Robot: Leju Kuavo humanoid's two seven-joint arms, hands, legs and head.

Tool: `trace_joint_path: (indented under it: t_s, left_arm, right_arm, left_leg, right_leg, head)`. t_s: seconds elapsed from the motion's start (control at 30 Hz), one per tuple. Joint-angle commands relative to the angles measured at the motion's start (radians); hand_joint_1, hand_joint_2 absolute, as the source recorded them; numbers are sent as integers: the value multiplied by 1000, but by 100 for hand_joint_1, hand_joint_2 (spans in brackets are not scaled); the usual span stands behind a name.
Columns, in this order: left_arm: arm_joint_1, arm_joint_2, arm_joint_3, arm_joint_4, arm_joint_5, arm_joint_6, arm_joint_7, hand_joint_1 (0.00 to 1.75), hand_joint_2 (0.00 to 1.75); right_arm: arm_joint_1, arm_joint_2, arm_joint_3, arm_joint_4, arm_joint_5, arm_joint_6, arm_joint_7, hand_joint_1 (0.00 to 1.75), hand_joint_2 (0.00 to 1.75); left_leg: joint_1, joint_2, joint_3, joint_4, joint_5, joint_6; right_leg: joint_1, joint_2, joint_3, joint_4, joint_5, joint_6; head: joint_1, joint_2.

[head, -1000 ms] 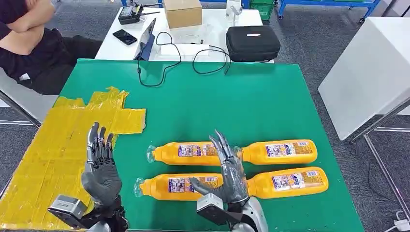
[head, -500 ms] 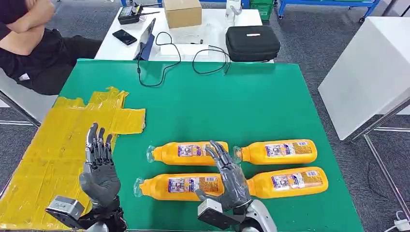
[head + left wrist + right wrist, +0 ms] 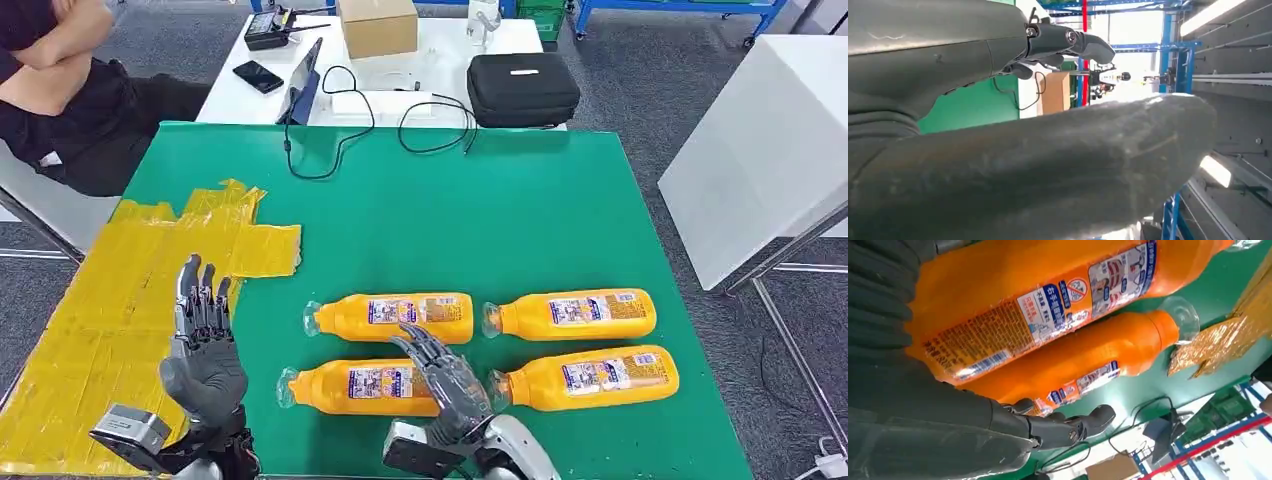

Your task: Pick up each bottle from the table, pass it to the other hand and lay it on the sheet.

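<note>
Four bottles point(image 3: 480, 348) crowd the near table, bare green cloth point(image 3: 450, 220) beyond, cables point(image 3: 335, 130) at far edge

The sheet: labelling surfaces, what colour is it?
Yellow; the sheet shows best in the head view, on the green table.

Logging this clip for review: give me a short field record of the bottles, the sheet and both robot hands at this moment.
bottles: four orange bottles lying on their sides in two rows on the green table
sheet: yellow sheet at the table's left, with no bottle on it
left robot hand: raised over the sheet's edge, fingers apart, holding nothing
right robot hand: over the near-left bottle, fingers apart, not gripping it
progress: no bottle picked up yet
</note>
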Motion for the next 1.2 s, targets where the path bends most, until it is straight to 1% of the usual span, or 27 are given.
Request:
trace_joint_path:
  t_s: [0.03, 0.1, 0.13, 0.17, 0.2, 0.27, 0.33, 0.4, 0.47, 0.53, 0.63, 0.7, 0.73, 0.77, 0.8, 0.83, 0.87, 0.9, 1.03, 1.2]
  left_arm:
    - [-29, 13, 12, 45, 2, -9, 1, 0, 0]
    - [-29, 13, 12, 45, 2, -9, 1, 0, 0]
    - [-29, 13, 12, 45, 2, -9, 1, 0, 0]
    - [-29, 13, 12, 45, 2, -9, 1, 0, 0]
    - [-31, 14, 11, 47, 1, -6, 1, 0, 0]
    - [-31, 15, 9, 47, 0, -6, 1, 0, 0]
    - [-32, 16, 9, 49, 1, -6, 1, 0, 0]
    - [-31, 17, 9, 48, 1, -6, 1, 0, 0]
    - [-24, 15, 11, 42, -2, -4, 1, 0, 0]
    - [-15, 13, 17, 34, -4, -8, 1, 0, 0]
    - [-9, 9, 25, 28, -5, -12, 1, 0, 0]
    - [-9, 9, 25, 28, -5, -12, 1, 0, 0]
    - [-9, 9, 25, 28, -5, -12, 1, 0, 0]
    - [-9, 9, 25, 28, -5, -12, 1, 0, 0]
    - [-7, 7, 31, 22, 7, -19, 1, 0, 0]
    - [-7, 8, 33, 21, 11, -23, 1, 0, 0]
    - [-7, 8, 37, 19, 16, -27, 1, 0, 0]
    - [-8, 8, 40, 19, 19, -31, 1, 0, 0]
    - [-11, 6, 46, 21, 22, -39, 1, 0, 0]
    - [-11, 6, 46, 21, 22, -39, 1, 0, 0]
  right_arm:
    - [-86, -4, 51, 151, -7, 35, 1, 0, 175]
    - [-86, -4, 51, 151, -7, 35, 1, 0, 175]
    - [-86, -4, 51, 151, -7, 35, 1, 0, 175]
    - [-86, -4, 51, 151, -7, 35, 1, 0, 175]
    - [-95, 4, 57, 177, -6, 35, 1, 0, 175]
    - [-106, 10, 68, 204, -4, 44, 0, 0, 175]
    - [-123, 17, 82, 247, -2, 54, 3, 0, 175]
    - [-142, 18, 96, 291, 15, 56, 28, 0, 175]
    - [-168, 24, 110, 349, 41, 52, 72, 0, 175]
    - [-195, 36, 123, 420, 59, 75, 127, 0, 175]
    - [-209, 41, 132, 456, 64, 86, 139, 0, 175]
    - [-209, 41, 132, 456, 64, 86, 139, 0, 175]
    - [-209, 41, 132, 456, 64, 86, 139, 0, 175]
    - [-209, 41, 132, 456, 64, 86, 139, 0, 175]
    - [-210, 36, 143, 466, 55, 124, 135, 147, 175]
    - [-207, 29, 144, 466, 52, 128, 133, 148, 175]
    - [-202, 20, 145, 463, 48, 130, 127, 155, 175]
    - [-198, 11, 145, 463, 43, 132, 120, 159, 175]
    - [-199, -1, 152, 465, 37, 144, 117, 161, 175]
    - [-199, -1, 152, 465, 37, 144, 117, 161, 175]
  left_leg:
    - [0, 4, 4, -1, -1, -2]
    - [0, 1, 2, -1, 0, -1]
    - [0, 3, 5, -1, -1, -2]
    - [0, 2, 4, -1, -1, -2]
    - [0, 2, 3, -1, 0, -1]
    - [1, 4, 6, -1, -2, -3]
    - [1, 3, 4, -1, -1, -2]
    - [1, 4, 5, -1, -1, -2]
    - [1, 5, 7, -2, -1, -3]
    - [1, 4, 5, -1, -1, -2]
    - [1, 7, 11, -2, -1, -3]
    - [1, 6, 15, -1, -3, -4]
    - [1, 7, 16, -1, -5, -7]
    - [1, 6, 19, -2, -6, -6]
    - [1, 6, 18, -2, -7, -9]
    - [1, 6, 19, -3, -6, -9]
    - [1, 6, 21, -2, -7, -8]
    - [2, 6, 22, -3, -7, -9]
    - [2, 6, 29, -2, -8, -8]
    - [2, 6, 30, -2, -7, -8]
  right_leg:
    - [0, 2, 4, -1, 0, 0]
    - [0, 0, 2, -1, 0, 0]
    - [0, 1, 5, -2, -1, 0]
    - [0, 1, 4, -1, 0, 0]
    - [0, 1, 2, -1, 0, 0]
    - [1, 2, 6, -2, -1, 0]
    - [1, 1, 4, -2, 0, 0]
    - [1, 2, 4, -2, 0, 0]
    - [1, 2, 6, -2, 0, -1]
    - [1, 2, 5, -2, 0, 0]
    - [1, 3, 9, -3, 0, -1]
    - [1, 4, 3, -2, -2, -2]
    - [1, 5, 3, -2, -3, -4]
    - [1, 5, 6, -2, -4, -4]
    - [1, 5, 5, -2, -4, -4]
    - [1, 5, 6, -3, -4, -4]
    - [1, 6, 8, -2, -5, -4]
    - [1, 5, 9, -3, -4, -4]
    - [1, 8, 14, -2, -5, -4]
    - [1, 8, 15, -3, -4, -4]
  head:
    - [0, 0]
    - [0, 0]
    - [0, 0]
    - [0, 0]
    - [0, 0]
    - [0, 0]
    - [0, 0]
    - [0, 0]
    - [0, 0]
    - [0, 0]
    - [0, 0]
    - [0, 0]
    - [0, 0]
    - [0, 0]
    - [0, 0]
    - [0, 0]
    - [0, 0]
    - [0, 0]
    - [0, 0]
    - [0, 0]
